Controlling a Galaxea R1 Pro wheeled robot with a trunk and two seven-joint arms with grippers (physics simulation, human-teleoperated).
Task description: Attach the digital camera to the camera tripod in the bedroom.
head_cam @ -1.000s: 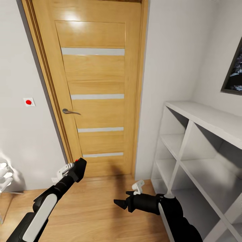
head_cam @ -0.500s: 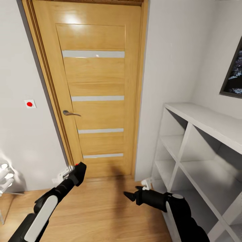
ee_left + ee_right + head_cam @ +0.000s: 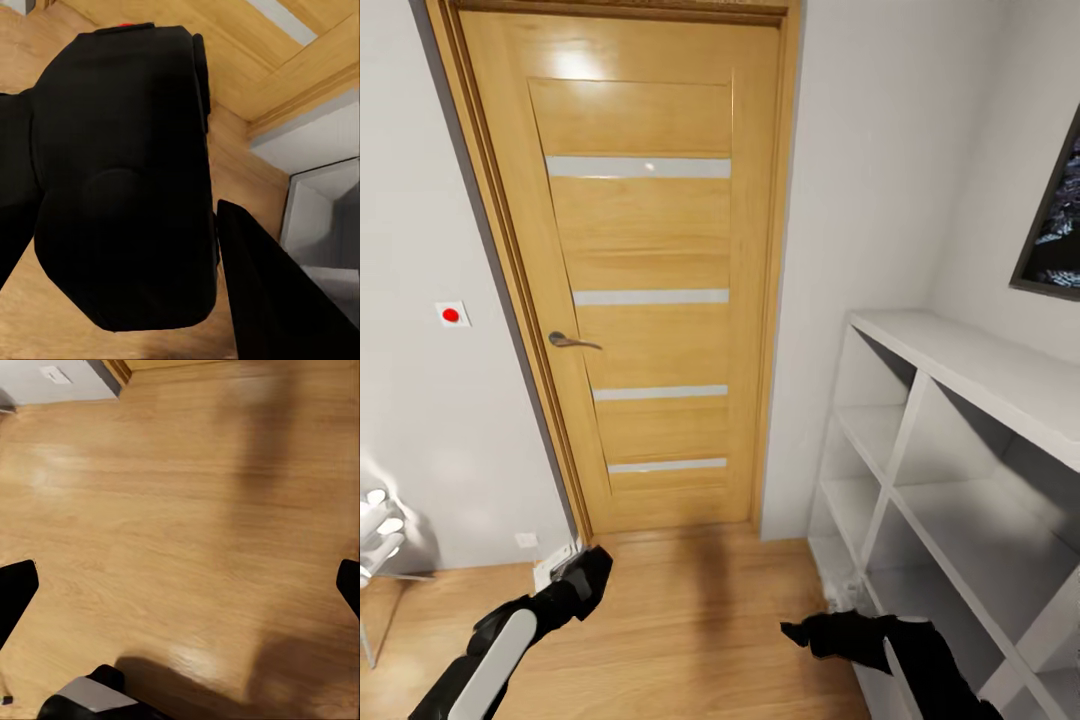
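Two hands are hanging low before the wooden door: the left hand is clamping the digital camera, the right hand is spreading apart over the floor.

Both arms were matte black with smooth rounded shells, the left arm bearing a long white panel along its forearm, and each ended in tapered black fingers without visible cables or markings.

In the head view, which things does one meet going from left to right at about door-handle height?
Red wall button → door handle → white shelves → dark framed screen.
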